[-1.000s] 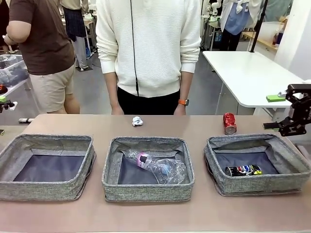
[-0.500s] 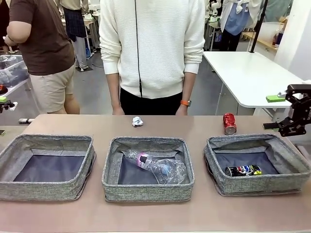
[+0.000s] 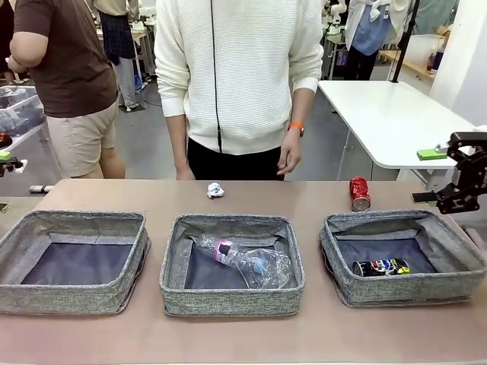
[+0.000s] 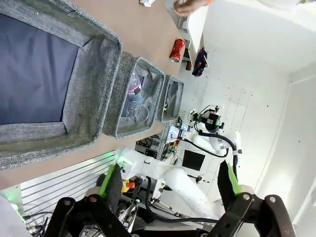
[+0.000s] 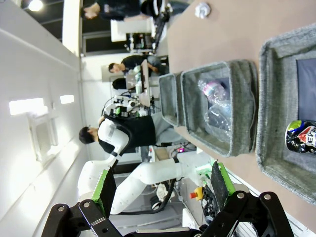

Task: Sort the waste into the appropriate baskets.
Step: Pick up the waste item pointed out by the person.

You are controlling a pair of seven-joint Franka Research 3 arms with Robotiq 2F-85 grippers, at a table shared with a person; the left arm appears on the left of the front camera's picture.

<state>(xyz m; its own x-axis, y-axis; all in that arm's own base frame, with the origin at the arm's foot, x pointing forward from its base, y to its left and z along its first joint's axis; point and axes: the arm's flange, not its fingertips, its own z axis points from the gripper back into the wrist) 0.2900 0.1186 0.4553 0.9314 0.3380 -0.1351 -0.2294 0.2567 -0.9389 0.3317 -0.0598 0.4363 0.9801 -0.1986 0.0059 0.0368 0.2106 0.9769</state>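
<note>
- Pink-labelled bottle (image 3: 228,253) in middle basket (image 3: 228,298): print too small to read.
- Dark can (image 3: 380,267), red can (image 3: 359,193): lettering unreadable.
- Left pincer (image 4: 170,181) and right pincer (image 5: 163,183) both spread, empty.

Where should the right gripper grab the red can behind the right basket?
Grip the red can mid-body, from above, with the jaws either side across its narrow width. The right basket has its far wall close on the can's near side, hampering a low approach.
</note>
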